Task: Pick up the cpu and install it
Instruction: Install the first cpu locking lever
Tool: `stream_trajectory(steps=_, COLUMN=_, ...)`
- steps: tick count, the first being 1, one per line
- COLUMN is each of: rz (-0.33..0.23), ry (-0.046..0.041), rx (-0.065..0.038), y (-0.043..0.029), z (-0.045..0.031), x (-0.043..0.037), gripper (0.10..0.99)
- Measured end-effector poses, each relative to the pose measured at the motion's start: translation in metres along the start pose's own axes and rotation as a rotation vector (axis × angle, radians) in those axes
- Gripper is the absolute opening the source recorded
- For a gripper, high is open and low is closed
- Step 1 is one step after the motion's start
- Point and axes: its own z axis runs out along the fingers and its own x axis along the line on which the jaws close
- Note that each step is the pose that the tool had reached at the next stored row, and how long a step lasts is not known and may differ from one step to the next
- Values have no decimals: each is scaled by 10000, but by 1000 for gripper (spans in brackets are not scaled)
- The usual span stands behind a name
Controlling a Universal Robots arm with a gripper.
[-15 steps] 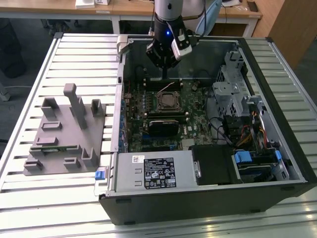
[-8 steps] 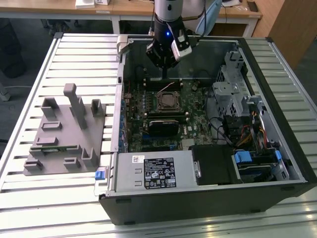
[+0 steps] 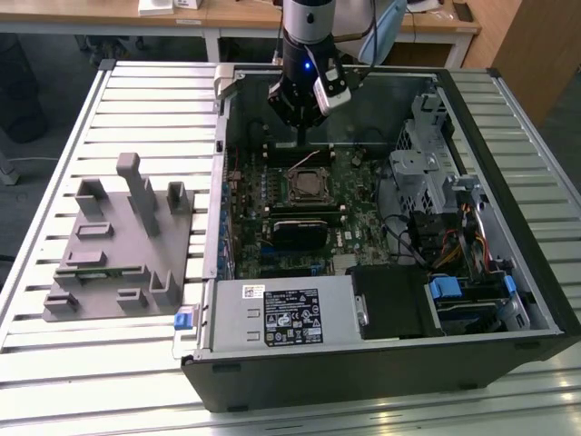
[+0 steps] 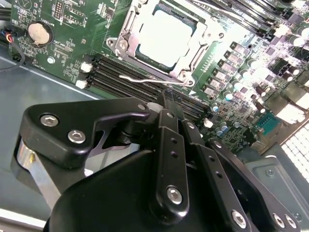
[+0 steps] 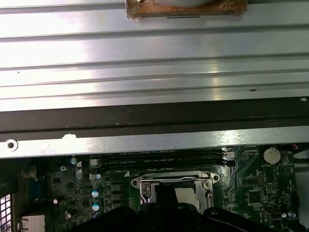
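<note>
I have the gripper (image 4: 169, 104) over the far edge of the open computer case (image 3: 381, 359), hanging above the motherboard (image 3: 272, 195). In the second wrist view the two black fingers (image 4: 170, 159) run forward side by side and meet in a narrow tip, so I read them as closed, with nothing visible between them. Just beyond that tip lie the black memory slots (image 4: 140, 82), then the socket (image 4: 166, 41) with its metal frame. The cpu (image 4: 161, 36) sits inside that frame, flat, its bright top facing up; I judge it seated, with the thin wire lever (image 4: 149, 79) lying along the frame's near side, apparently not latched. In the first wrist view the same socket (image 5: 174, 188) shows past the gripper body, and beyond it the case wall, then the slatted table (image 5: 154, 48).

Room: above the board is open; the drive cage (image 3: 436, 182) stands to the exterior view's right. The grey parts fixture (image 3: 118, 241) sits well apart on the table.
</note>
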Motion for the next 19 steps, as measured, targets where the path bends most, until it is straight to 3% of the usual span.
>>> stream_trajectory(steps=19, rz=1, ry=23, rx=-4, y=18, z=58, x=-73, gripper=106)
